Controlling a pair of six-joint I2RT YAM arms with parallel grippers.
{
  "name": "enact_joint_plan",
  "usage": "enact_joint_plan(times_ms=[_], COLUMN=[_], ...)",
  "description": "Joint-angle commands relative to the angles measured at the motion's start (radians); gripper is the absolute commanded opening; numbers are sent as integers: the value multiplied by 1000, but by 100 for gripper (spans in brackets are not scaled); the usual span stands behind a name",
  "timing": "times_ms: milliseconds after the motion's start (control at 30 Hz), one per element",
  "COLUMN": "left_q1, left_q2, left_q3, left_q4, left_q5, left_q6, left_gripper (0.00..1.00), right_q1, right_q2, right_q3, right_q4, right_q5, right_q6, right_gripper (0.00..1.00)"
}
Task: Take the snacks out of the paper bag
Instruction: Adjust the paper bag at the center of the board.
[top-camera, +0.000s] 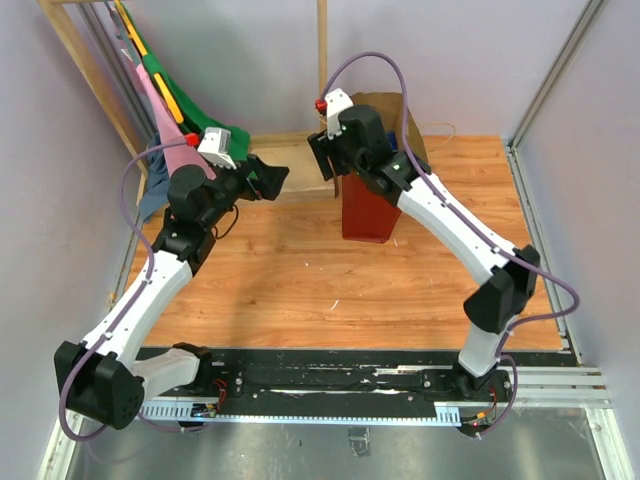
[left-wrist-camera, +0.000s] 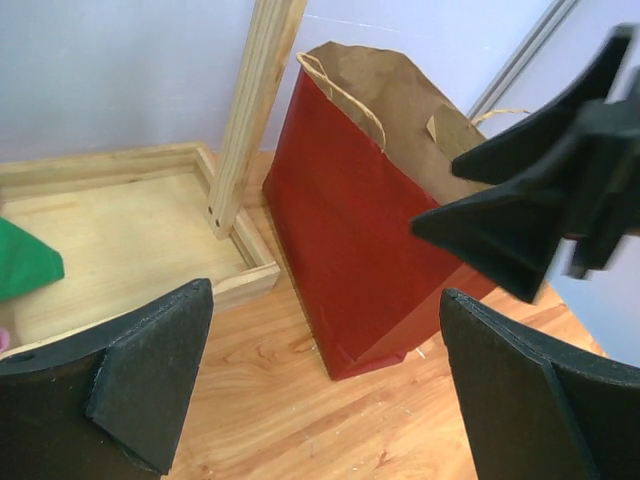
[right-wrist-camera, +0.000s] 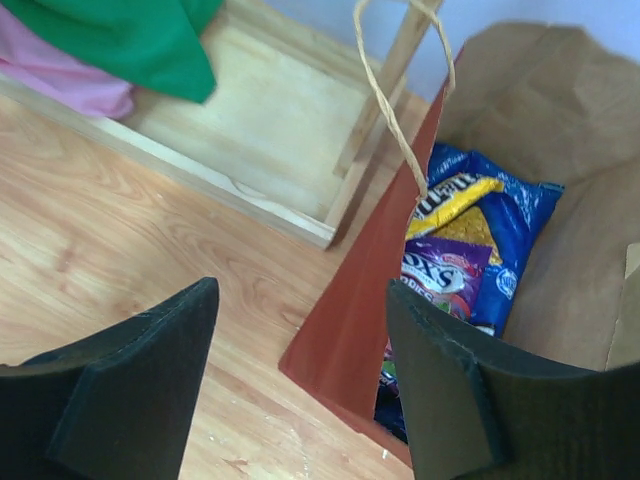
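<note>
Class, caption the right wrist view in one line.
Right gripper open over the rim of the paper bag; blue chip bag and purple pack inside.

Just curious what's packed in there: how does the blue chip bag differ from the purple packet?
The blue chip bag is clearly larger than the purple packet. The blue chip bag shows yellow print; the purple packet has white lettering. The purple packet lies in front, covering part of the blue chip bag. Both are glossy and sit inside the paper bag.
</note>
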Motion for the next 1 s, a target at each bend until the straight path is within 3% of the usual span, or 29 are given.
enact_joint_plan(times_ms=[0, 500, 733, 967], left_q1=[-1, 0, -1, 0], left_q2=[0, 68, 56, 57], left_q3=[41, 76, 69, 73], left_q4=[-40, -63, -69, -81], left_q5=[-13, -5, -39, -56], left_q6=[-5, 8, 36, 41], left_gripper=[100, 100, 100, 100], right_q1=[-77, -168, -174, -174], right_q2=[87, 162, 174, 135], right_q3=[97, 73, 33, -16], right_q4=[-119, -99, -76, -43], right_q5=[-1, -98, -101, -107], right_q6=[-17, -11, 5, 5], right_gripper=[68, 61, 44, 12])
